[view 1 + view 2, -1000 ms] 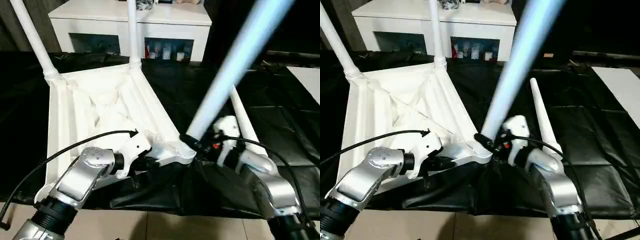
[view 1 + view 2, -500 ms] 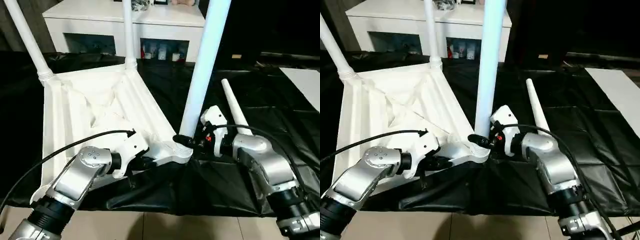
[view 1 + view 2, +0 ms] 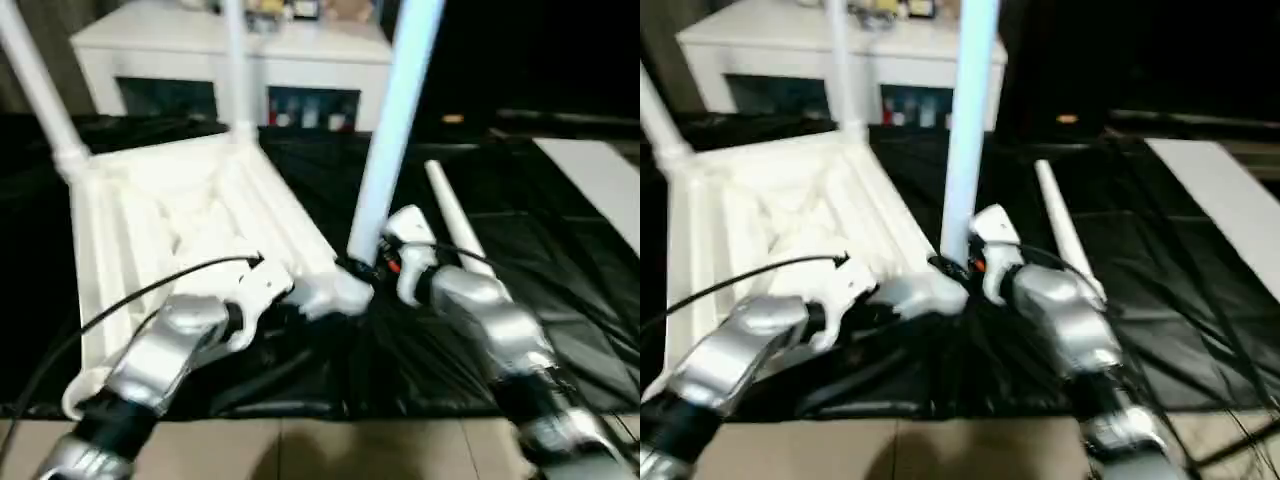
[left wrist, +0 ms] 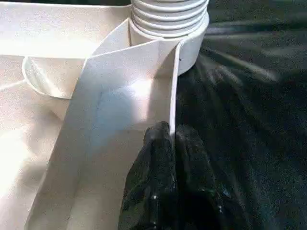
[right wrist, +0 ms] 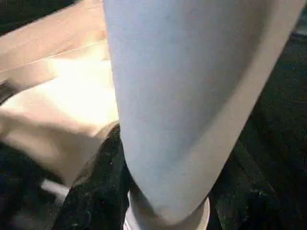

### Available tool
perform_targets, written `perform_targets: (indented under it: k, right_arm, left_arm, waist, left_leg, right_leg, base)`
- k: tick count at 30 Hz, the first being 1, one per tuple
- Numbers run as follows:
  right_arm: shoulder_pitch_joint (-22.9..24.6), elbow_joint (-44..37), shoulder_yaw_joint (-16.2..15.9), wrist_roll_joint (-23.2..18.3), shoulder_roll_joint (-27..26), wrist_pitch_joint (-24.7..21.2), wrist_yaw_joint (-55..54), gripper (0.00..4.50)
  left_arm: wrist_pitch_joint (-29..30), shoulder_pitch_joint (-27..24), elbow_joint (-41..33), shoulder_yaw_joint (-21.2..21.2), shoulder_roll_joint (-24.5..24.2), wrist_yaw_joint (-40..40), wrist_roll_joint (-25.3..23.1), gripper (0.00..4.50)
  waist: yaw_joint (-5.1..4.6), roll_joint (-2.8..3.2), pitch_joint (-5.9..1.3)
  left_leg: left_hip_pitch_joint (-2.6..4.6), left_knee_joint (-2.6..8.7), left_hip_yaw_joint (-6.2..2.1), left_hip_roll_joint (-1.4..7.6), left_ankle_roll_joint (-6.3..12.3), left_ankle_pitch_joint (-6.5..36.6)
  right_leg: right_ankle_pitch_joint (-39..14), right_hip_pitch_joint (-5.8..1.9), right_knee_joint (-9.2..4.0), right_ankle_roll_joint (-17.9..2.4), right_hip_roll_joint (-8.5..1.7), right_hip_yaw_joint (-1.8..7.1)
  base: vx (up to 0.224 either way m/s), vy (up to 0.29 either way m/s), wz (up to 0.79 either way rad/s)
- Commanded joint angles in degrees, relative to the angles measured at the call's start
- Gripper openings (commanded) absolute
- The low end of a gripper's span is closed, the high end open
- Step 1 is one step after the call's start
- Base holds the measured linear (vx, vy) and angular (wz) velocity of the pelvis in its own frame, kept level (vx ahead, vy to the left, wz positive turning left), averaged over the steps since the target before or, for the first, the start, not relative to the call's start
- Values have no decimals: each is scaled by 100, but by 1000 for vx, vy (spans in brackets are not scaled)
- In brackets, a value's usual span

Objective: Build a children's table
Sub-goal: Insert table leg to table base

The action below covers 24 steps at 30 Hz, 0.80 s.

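Jaws of the left gripper (image 4: pixel 170 139) are pinched together on the thin side wall of the upturned white plastic rectangular tabletop (image 3: pixel 150 220), just below its ribbed near corner socket (image 4: pixel 169 21). Jaws of the right gripper (image 3: pixel 362 268) stand about half apart, closed round the foot of a long white tapered tube leg (image 3: pixel 390 130), black fingers (image 5: pixel 91 191) hugging either side of it where it meets that socket.

A second ago this leg slanted steeply away to the right; half a second ago it was nearly upright, and now it rises almost straight from the corner. The right forearm has swung in closer to the tabletop. The left grip sits at the same spot on the wall. The whole view has also shifted a little, so the camera moved.

Two more white tube legs (image 3: pixel 40 90) (image 3: pixel 237 65) stand in the far corner sockets. A fourth white tapered leg (image 3: pixel 450 220) lies loose on the black sheet (image 3: pixel 560 250), just beyond the right wrist. Behind stands a white cabinet with glass doors (image 3: pixel 230 60), and a flat white board (image 3: pixel 595 175) lies at the far right. A black cable (image 3: pixel 140 295) arcs over the left forearm, crossing the tabletop's near edge.
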State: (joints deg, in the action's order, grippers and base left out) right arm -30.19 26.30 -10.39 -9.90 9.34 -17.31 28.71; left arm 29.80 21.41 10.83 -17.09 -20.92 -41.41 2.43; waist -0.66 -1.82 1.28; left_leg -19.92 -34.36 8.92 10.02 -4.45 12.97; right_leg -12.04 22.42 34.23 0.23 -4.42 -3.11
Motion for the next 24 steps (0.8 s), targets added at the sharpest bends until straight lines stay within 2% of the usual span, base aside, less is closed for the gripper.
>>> perform_targets:
  k: [1, 2, 3, 4, 5, 6, 7, 8, 9, 10, 11, 12, 13, 14, 15, 16, 17, 19, 20, 21, 22, 24]
  right_arm:
    - [97, 1651, 176, 496, -82, -257, -1145, 186]
    - [-97, 1939, 305, 451, -237, -173, -1490, 186]
    - [-317, 2236, 463, 357, -419, -106, -1830, 186]
    - [-498, 2461, 572, 308, -561, -27, -2148, 186]
    - [-648, 2622, 602, 304, -666, 33, -2351, 186]
    - [-725, 2714, 629, 296, -724, 68, -2451, 186]
    - [-953, 2991, 755, 234, -909, 169, -2813, 186]
    - [-1092, 3158, 807, 202, -1023, 231, -2976, 186]
    - [-1119, 3188, 819, 193, -1046, 242, -3004, 186]
    - [-1265, 3333, 895, 141, -1168, 295, -3195, 186]
    - [-1350, 3446, 939, 132, -1225, 350, -3282, 186]
    - [-1409, 3535, 968, 127, -1253, 378, -3324, 186]
    - [-1488, 3671, 989, 157, -1273, 437, -3376, 186]
    - [-1537, 3764, 1007, 175, -1287, 475, -3395, 186]
    - [-1557, 3806, 1000, 195, -1284, 481, -3396, 186]
    - [-1614, 3928, 990, 261, -1283, 529, -3427, 186]
    - [-1670, 4045, 1035, 296, -1291, 621, -3436, 186]
    - [-1740, 4176, 1108, 311, -1305, 742, -3416, 186]
    - [-1740, 4176, 1108, 311, -1305, 742, -3416, 186]
    - [-1792, 4216, 1088, 350, -1303, 920, -3310, 186]
    - [-1814, 4209, 1155, 275, -1319, 1015, -3173, 186]
    - [-1896, 4172, 1264, 163, -1327, 1256, -2885, 242]
  left_arm:
    - [163, 217, 350, 485, 358, 970, -60, 0]
    - [224, 307, 453, 509, 570, 1194, -74, 0]
    - [245, 430, 587, 567, 860, 1480, -44, 0]
    - [258, 539, 696, 583, 1105, 1665, -10, 0]
    - [235, 646, 809, 581, 1318, 1833, 2, 0]
    - [207, 703, 876, 587, 1430, 1913, 11, 0]
    - [125, 883, 1078, 606, 1785, 2147, 52, 0]
    - [66, 1004, 1204, 642, 2013, 2300, 89, 0]
    - [54, 1030, 1230, 650, 2057, 2328, 97, 0]
    - [-29, 1190, 1386, 690, 2284, 2506, 122, 0]
    - [-76, 1268, 1453, 727, 2380, 2608, 116, 0]
    - [-87, 1317, 1468, 772, 2438, 2672, 129, 0]
    - [-83, 1361, 1483, 824, 2486, 2727, 126, 0]
    - [-67, 1378, 1470, 864, 2505, 2752, 128, 0]
    - [-44, 1372, 1443, 877, 2492, 2742, 127, 0]
    - [-11, 1371, 1427, 898, 2469, 2739, 123, 0]
    - [-30, 1391, 1488, 914, 2438, 2746, 96, 0]
    - [-79, 1417, 1584, 938, 2365, 2751, 45, 0]
    - [-79, 1417, 1584, 938, 2365, 2751, 45, 0]
    - [-108, 1413, 1612, 951, 2277, 2709, 3, 0]
    - [-124, 1409, 1626, 964, 2243, 2688, 1, 0]
    - [-203, 1419, 1674, 863, 2090, 2607, -88, 0]
  waist:
    - [-116, 85, -47]
    - [-147, 146, -29]
    - [-209, 130, -21]
    - [-252, 190, -22]
    - [-245, 185, 24]
    - [-180, 246, 15]
    - [112, 45, -3]
    - [123, -184, -71]
    - [150, -183, 6]
    - [239, -163, -83]
    - [268, -131, -79]
    - [249, -113, -98]
    - [231, -84, -104]
    - [261, -16, -128]
    - [252, -19, -138]
    - [223, -57, -107]
    - [205, -72, -100]
    - [211, -52, -124]
    - [212, -59, -126]
    - [231, -13, -132]
    - [236, -27, -130]
    - [241, -17, -130]
  left_leg:
    - [27, 608, -273, 258, -298, 3192]
    - [77, 627, -304, 264, -333, 3477]
    - [72, 653, -328, 268, -326, 3699]
    - [54, 721, -374, 298, -327, 4066]
    - [-32, 970, -347, 413, -285, 4505]
    - [-174, 1173, -305, 498, -283, 4729]
    - [-97, 1317, 43, 536, 28, 4383]
    - [228, 766, 87, 281, 5, 3591]
    - [675, -6, 84, 53, -32, 2736]
    - [-160, 131, -168, 144, 148, 749]
    - [-219, 369, -193, 218, -23, 694]
    - [-174, 508, -172, 242, -122, 912]
    - [-3, 531, -130, 267, -220, 1546]
    - [82, 532, -85, 259, -203, 1833]
    - [63, 535, -71, 259, -158, 1778]
    - [-49, 570, -78, 255, -98, 1769]
    - [-58, 571, -79, 242, -89, 1958]
    - [-54, 569, -85, 240, -84, 1920]
    - [-71, 578, -80, 240, -74, 1836]
    - [-60, 582, -76, 241, -74, 1760]
    - [-47, 576, -51, 248, -50, 1649]
    - [-75, 579, -42, 249, -10, 1547]
  right_leg:
    - [-3753, -89, -702, -296, -362, 6]
    - [-3662, -84, -731, -314, -345, -57]
    - [-3586, -109, -754, -294, -329, -127]
    - [-3270, -237, -725, -274, -309, -251]
    - [-2602, -375, -476, -388, -222, -321]
    - [-2054, -566, -63, -452, -175, -325]
    - [-1385, -452, 369, -304, -176, 25]
    - [-2879, -58, -187, -129, -334, 242]
    - [-4881, 514, -941, -122, -700, 199]
    - [-5156, -321, -744, -123, -999, 406]
    - [-4455, -352, -642, -165, -795, 243]
    - [-3705, -244, -532, -173, -542, 125]
    - [-2597, -77, -436, -363, -374, 109]
    - [-2098, -43, -427, -628, -382, 148]
    - [-1859, -62, -421, -734, -391, 165]
    - [-1887, -132, -417, -764, -358, 175]
    - [-2431, -120, -468, -649, -374, 160]
    - [-2665, -110, -519, -509, -408, 178]
    - [-2573, -123, -521, -498, -404, 178]
    - [-2443, -120, -515, -506, -403, 182]
    - [-2189, -98, -513, -575, -396, 197]
    - [-2020, -128, -486, -662, -393, 198]
  base:
    - [-76, 61, -14]
    - [-76, 61, -14]
    - [-88, 66, -12]
    - [-77, 63, -7]
    - [-77, 63, -7]
    - [-96, 41, 6]
    - [-64, -38, 24]
    - [-64, -38, 24]
    - [34, -126, 22]
    - [105, -42, -27]
    - [105, -42, -27]
    - [82, 44, -34]
    - [0, 0, 0]
    - [0, 0, 0]
    - [0, 0, 0]
    - [0, 0, 0]
    - [0, 0, 0]
    - [0, 0, 0]
    - [0, 0, 0]
    - [0, 0, 0]
    - [0, 0, 0]
    - [0, 0, 0]
